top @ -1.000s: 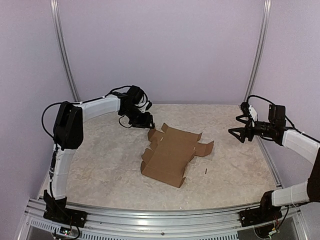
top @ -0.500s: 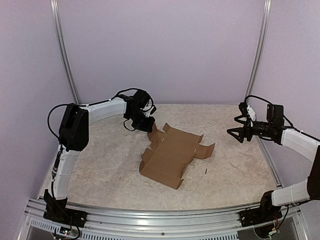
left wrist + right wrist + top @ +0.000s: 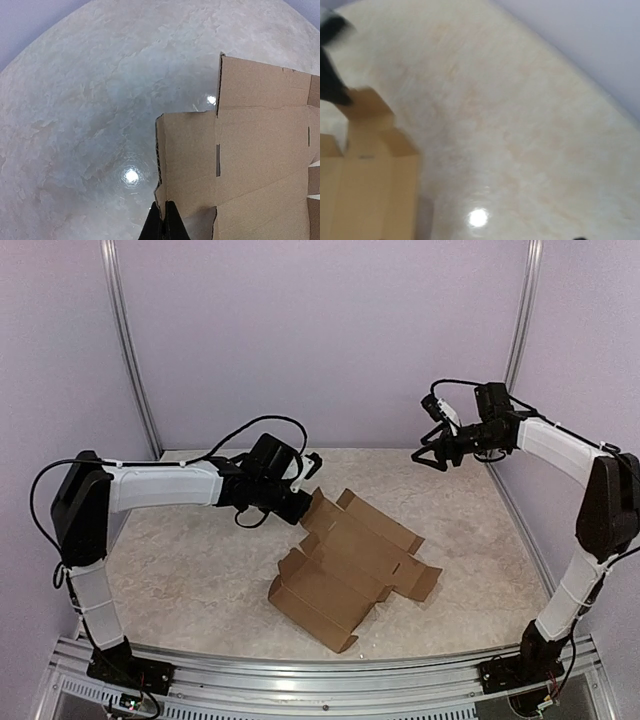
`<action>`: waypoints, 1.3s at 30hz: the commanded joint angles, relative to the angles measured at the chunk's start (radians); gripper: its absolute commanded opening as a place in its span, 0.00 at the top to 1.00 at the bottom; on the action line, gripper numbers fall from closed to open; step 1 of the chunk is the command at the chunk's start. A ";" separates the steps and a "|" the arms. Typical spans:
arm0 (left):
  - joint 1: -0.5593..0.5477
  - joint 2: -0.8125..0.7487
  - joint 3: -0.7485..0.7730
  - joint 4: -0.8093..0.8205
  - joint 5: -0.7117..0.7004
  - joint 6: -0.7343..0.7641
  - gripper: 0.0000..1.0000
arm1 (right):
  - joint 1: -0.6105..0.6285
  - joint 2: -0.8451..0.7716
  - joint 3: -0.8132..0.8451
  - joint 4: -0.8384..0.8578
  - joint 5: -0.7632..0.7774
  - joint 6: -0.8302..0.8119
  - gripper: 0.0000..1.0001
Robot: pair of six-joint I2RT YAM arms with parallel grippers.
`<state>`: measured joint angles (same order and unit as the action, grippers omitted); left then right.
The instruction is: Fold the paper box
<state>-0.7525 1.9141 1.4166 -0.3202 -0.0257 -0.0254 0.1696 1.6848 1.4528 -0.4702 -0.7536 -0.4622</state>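
Observation:
The paper box [image 3: 345, 565] is a brown cardboard blank with creases, slots and side flaps, lying mid-table with its far left end raised. My left gripper [image 3: 302, 507] is shut on that far left flap. In the left wrist view the black fingertips [image 3: 171, 226] pinch the flap's edge, and the paper box [image 3: 260, 150] spreads to the right. My right gripper [image 3: 424, 454] hangs high over the back right of the table, open and holding nothing. The right wrist view is blurred; it shows the paper box [image 3: 365, 190] at lower left, and its own fingers barely show.
The table [image 3: 200, 580] has a pale marbled top, with lilac walls behind and at both sides. Metal posts [image 3: 128, 340] stand at the back corners. An aluminium rail [image 3: 300, 680] runs along the near edge between the arm bases.
My left gripper shut on the far left flap and pulled it, so the box turned and slid toward the front. My right arm rose and swung back and left.

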 commanded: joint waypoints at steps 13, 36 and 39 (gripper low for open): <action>-0.066 -0.258 -0.288 0.308 -0.130 0.000 1.00 | 0.180 0.220 0.182 -0.451 0.087 -0.086 0.24; -0.066 -0.281 -0.315 0.364 -0.117 0.001 1.00 | 0.221 0.296 0.250 -0.491 0.036 -0.133 0.77; -0.067 -0.273 -0.312 0.364 -0.114 -0.004 1.00 | 0.230 0.280 0.242 -0.478 0.049 -0.135 0.94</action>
<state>-0.8112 1.6428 1.1141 0.0277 -0.1432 -0.0174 0.3790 1.9877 1.6859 -0.9405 -0.6949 -0.5850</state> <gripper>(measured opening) 0.022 0.134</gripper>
